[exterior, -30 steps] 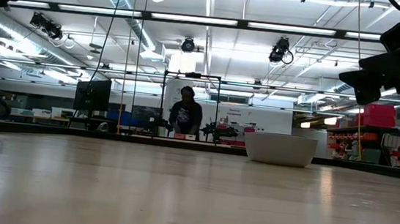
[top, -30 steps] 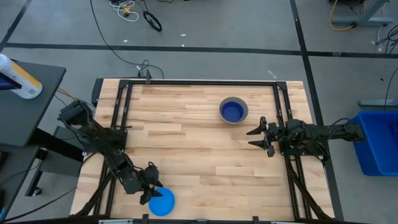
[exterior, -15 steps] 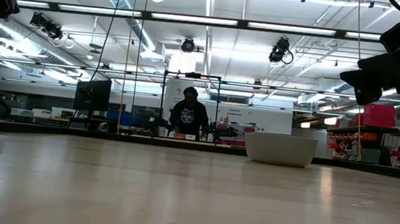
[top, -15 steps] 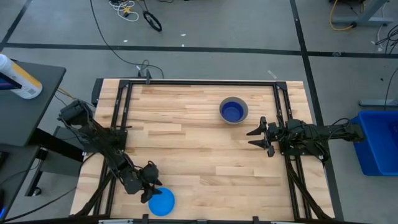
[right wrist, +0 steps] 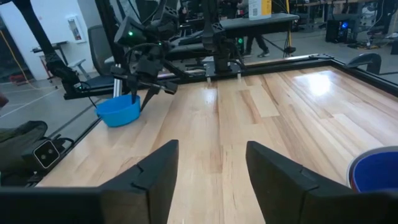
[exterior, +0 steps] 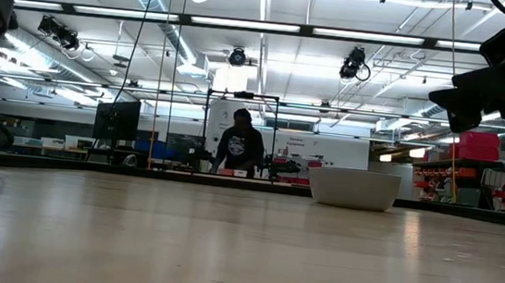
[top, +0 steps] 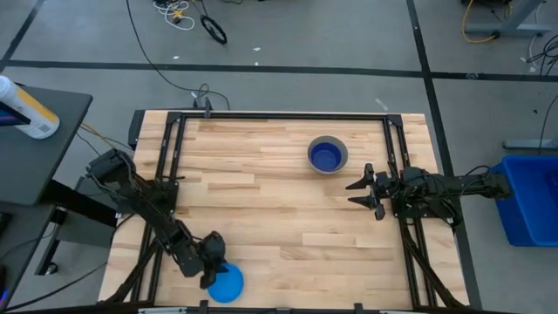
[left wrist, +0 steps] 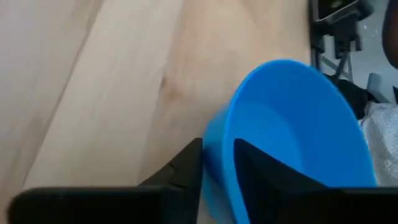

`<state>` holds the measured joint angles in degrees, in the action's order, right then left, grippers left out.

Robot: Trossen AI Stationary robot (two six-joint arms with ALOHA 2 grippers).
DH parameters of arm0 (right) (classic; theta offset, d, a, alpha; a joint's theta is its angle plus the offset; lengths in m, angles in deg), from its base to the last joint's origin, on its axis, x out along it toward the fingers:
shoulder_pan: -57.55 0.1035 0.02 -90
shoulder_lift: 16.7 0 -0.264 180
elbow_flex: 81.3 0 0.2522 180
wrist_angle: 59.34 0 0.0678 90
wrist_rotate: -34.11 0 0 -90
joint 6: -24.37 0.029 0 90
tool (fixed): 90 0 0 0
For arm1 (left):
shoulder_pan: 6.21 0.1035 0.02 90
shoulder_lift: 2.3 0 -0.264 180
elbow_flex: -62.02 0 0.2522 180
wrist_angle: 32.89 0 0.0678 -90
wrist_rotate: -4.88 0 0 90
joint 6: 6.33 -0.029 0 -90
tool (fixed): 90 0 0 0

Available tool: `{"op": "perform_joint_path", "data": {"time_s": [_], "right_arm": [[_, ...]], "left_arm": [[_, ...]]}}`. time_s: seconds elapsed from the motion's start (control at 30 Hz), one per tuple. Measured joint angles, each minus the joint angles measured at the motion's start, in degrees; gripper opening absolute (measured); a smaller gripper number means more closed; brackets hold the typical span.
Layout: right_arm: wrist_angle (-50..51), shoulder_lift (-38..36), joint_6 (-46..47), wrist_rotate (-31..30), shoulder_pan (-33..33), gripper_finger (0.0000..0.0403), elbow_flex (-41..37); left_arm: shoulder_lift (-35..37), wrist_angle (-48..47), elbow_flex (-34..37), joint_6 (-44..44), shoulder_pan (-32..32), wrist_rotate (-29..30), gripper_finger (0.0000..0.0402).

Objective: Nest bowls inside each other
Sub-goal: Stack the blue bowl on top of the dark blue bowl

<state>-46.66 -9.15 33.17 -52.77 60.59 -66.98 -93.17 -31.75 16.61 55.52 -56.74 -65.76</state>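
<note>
A light blue bowl point(top: 228, 283) stands at the table's near left, close to the near edge, and shows large in the left wrist view point(left wrist: 298, 130). My left gripper point(top: 213, 267) is at the bowl's left rim, closing on it. A grey bowl point(top: 328, 155) with a dark blue bowl point(top: 326, 157) nested inside rests on its base at the far right; the low view shows the grey bowl point(exterior: 353, 188) side on. My right gripper point(top: 359, 187) hovers open near that pair, with nothing between its fingers point(right wrist: 211, 168). My left gripper straddles the light blue bowl's wall at the rim point(left wrist: 217, 146), one finger point(left wrist: 183, 165) outside the bowl and the other point(left wrist: 261, 171) inside. The fingers slant down from the table's left. In the right wrist view the bowl point(right wrist: 121, 111) sits on the table.
A black frame point(top: 279, 115) runs around the tabletop. The wood between the two bowl sites is bare. A person stands at a bench point(exterior: 240, 145) in the room beyond the far edge. A blue bin point(top: 530, 196) stands off the table's right side.
My left gripper has sunk a little toward the near edge onto the light blue bowl's rim, and its fingers are drawing together on the wall. The bowl has kept its place. The right arm has kept still.
</note>
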Motion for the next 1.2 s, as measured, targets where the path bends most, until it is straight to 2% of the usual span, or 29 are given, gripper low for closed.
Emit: {"op": "perform_joint_path", "data": {"time_s": [0.2,0.53,0.63,0.73,0.8,0.93,1.2], "right_arm": [[-0.01,-0.01,-0.01,0.00,0.01,0.0209,0.00],[-0.02,-0.02,-0.03,0.00,0.01,0.0222,0.00],[0.00,0.00,-0.45,0.00,0.01,0.0223,0.00],[-0.01,0.00,-0.70,-0.02,0.00,0.0218,0.00],[-0.02,0.00,-0.70,-0.02,0.01,0.0214,0.00],[0.00,-0.01,-0.70,-0.02,0.00,0.0205,0.00],[-0.02,0.00,-0.70,-0.02,0.00,0.0191,0.00]], "left_arm": [[0.00,0.07,-1.74,-5.48,0.61,0.99,0.0012],[0.00,-1.00,-1.78,-10.39,4.90,3.62,0.0006],[0.00,-0.12,-1.78,-15.07,8.13,6.62,0.0006],[0.00,5.33,-1.76,-24.45,12.77,8.00,0.0006],[0.00,10.96,-1.76,-32.03,16.61,6.37,0.0006],[0.00,21.11,-1.76,-45.42,25.85,-0.54,0.0006],[-0.91,30.82,-3.93,-59.62,45.29,-14.68,0.0006]]}}
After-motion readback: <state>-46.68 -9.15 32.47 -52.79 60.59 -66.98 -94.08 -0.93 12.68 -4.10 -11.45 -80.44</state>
